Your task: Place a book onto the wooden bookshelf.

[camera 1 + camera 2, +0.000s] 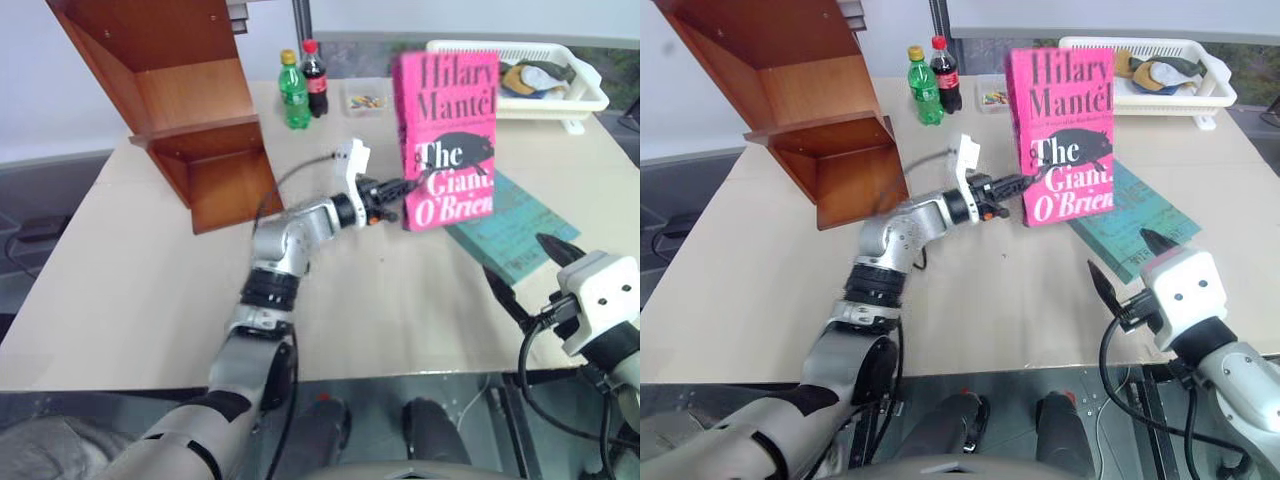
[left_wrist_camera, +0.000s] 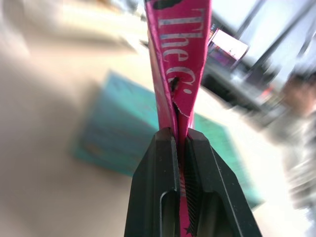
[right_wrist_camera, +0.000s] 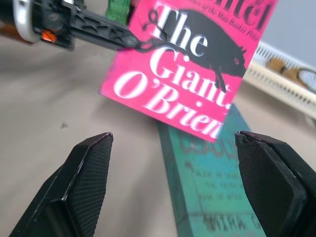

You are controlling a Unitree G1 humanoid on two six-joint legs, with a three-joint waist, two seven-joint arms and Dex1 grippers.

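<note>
- Nearest the camera, the right tool (image 1: pixel 1127 262) hangs low over the table's (image 1: pixel 120 270) near edge with its black fingers spread wide and nothing between them, aimed toward the pink cover, probably idle while the other arm does the carrying
- Wooden bookshelf (image 1: pixel 175 100) stands far out to the left tool's left, at the table's far left corner, with its boards facing the arm; its open shelves look like the target, so the book has a sideways and upward trip ahead
- Left tool (image 1: pixel 410 185) reaches out across the middle of the table, clamped tight on the left edge of the book (image 1: pixel 447 135); the left wrist view shows both fingers pinching the pink edge, which looks scuffed or torn just past the fingertips
- Held this way the book stands upright, clear of the table, cover toward the camera, likely so it can slide in standing
- A green bottle (image 1: pixel 293 92) and a cola bottle (image 1: pixel 315 80) stand beyond the left tool, between shelf and book
- A teal book (image 1: pixel 515 225) lies flat just right of and below the held book, untouched
- A white basket (image 1: pixel 520 70) sits far beyond the right tool
</note>
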